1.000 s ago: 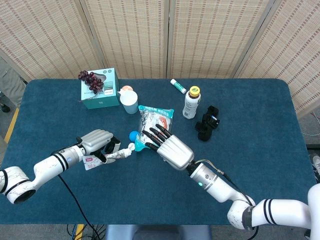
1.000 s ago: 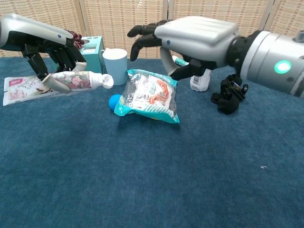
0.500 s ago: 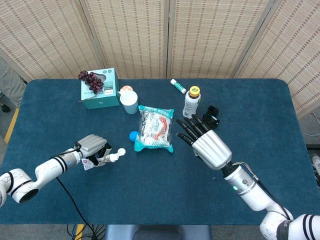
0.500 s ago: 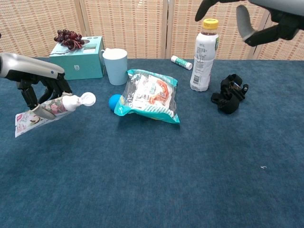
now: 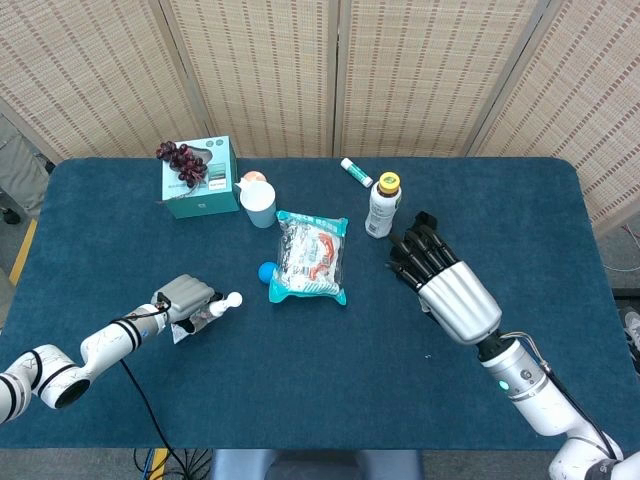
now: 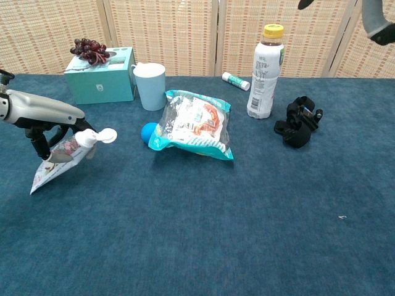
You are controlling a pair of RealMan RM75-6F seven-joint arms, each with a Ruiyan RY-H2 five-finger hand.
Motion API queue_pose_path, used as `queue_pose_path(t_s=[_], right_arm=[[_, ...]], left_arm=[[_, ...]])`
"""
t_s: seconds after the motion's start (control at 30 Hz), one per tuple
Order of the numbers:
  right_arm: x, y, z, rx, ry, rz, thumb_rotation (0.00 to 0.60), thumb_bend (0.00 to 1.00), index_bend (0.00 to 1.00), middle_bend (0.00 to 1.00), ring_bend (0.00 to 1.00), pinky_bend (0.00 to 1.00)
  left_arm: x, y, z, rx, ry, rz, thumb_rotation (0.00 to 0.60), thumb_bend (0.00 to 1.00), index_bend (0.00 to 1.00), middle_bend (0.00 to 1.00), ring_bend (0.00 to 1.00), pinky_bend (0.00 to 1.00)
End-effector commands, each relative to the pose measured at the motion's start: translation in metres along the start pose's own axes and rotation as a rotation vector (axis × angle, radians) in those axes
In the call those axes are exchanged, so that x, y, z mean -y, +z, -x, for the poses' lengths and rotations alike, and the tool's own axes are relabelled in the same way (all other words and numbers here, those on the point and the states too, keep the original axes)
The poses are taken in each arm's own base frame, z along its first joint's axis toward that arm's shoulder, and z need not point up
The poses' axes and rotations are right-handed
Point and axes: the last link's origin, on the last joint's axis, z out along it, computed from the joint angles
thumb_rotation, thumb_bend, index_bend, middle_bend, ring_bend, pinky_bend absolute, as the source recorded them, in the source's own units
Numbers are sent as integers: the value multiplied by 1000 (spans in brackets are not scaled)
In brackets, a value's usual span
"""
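Head view: the left hand (image 5: 186, 298) sits at the near left of the blue tabletop (image 5: 300, 400), its fingers clenched around a floral-printed squeeze tube (image 5: 205, 313), white cap pointing right toward the snack bag (image 5: 310, 258). The right hand (image 5: 448, 287) hovers at the right with its fingers spread and nothing in them, close to the yellow-capped bottle (image 5: 382, 205). A blue ball (image 5: 266, 271) lies against the bag's left edge; a white cup (image 5: 259, 206), a teal box (image 5: 200, 178) topped with grapes (image 5: 180, 158), and a small white tube (image 5: 355, 172) lie toward the far side.

Chest view: the squeeze tube (image 6: 65, 157) is lifted at its cap end, slanting down-left so the flat crimped tail reaches the tabletop (image 6: 216, 234) or nearly so. The left hand (image 6: 43, 120) grips it just behind the white cap (image 6: 102, 136). The tube looks light and soft-walled, likely to dent or squirt under hard pressure; the stiffer shoulder by the cap seems the safest hold. Its glossy pink-and-white flower print may be slippery. A black clip-like object (image 6: 299, 121) lies right of the bottle (image 6: 264, 71).
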Motion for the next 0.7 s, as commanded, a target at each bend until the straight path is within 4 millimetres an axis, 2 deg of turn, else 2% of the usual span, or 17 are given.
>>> queue_pose_path(t_s=[0.03, 0.2, 0.47, 0.6, 0.7], right_arm=[[-3, -3, -3, -13, -1, 9, 598, 861, 260, 37, 0, 0], [-8, -7, -6, -27, -9, 26, 598, 862, 260, 37, 0, 0], [-18, -16, -13, -53, -15, 66, 597, 861, 260, 37, 0, 0], [-24, -23, -16, -59, -22, 88, 597, 857, 260, 37, 0, 0], [-32, -32, -17, -47, -28, 123, 598, 776, 260, 37, 0, 0]], left_arm=[[1, 0, 2, -11, 0, -15, 600, 485, 270, 399, 275, 503], [2, -6, -1, -27, 0, -29, 600, 486, 166, 304, 206, 460], [3, -21, -10, -64, -7, -51, 600, 485, 83, 193, 135, 412], [7, -29, -20, -140, -21, -79, 600, 476, 46, 161, 117, 394], [12, -43, -28, -231, -71, -113, 600, 420, 29, 154, 113, 380]])
